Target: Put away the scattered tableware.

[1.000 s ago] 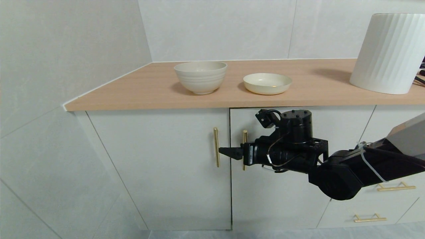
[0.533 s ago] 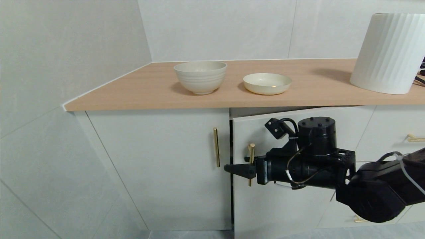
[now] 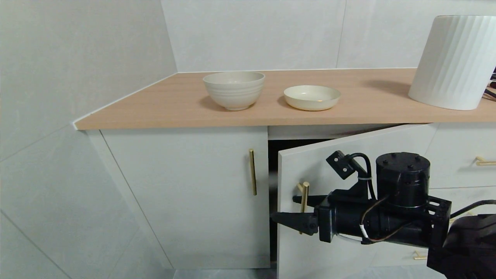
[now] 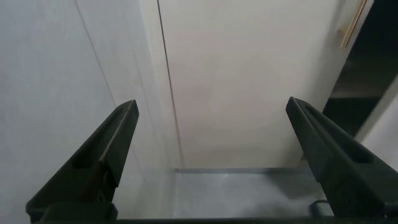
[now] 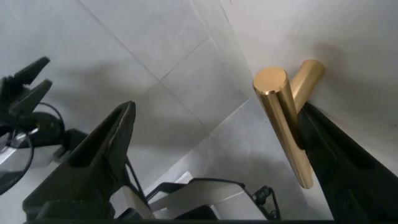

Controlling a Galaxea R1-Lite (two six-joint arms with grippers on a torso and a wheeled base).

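Note:
A deep cream bowl [image 3: 234,90] and a shallow cream dish [image 3: 312,97] stand side by side on the wooden counter [image 3: 162,108]. Below them the right cabinet door [image 3: 348,155] hangs partly open, with a dark gap at its edge. My right gripper [image 3: 285,209] is open, and its fingers straddle the door's gold handle [image 3: 304,193]. In the right wrist view the handle [image 5: 280,118] lies close against one finger [image 5: 348,168] of the right gripper [image 5: 217,118]. My left gripper [image 4: 211,106] is open and holds nothing, low before the left cabinet door [image 4: 249,81].
A tall white ribbed container [image 3: 453,62] stands at the counter's right end. The left cabinet door [image 3: 186,193] is shut, with its own gold handle [image 3: 252,171]. Drawers with gold pulls [image 3: 486,161] lie to the right. A tiled wall [image 3: 58,116] bounds the left side.
The right cabinet door has swung open from shut. My right gripper has moved toward me, with the handle between its fingers.

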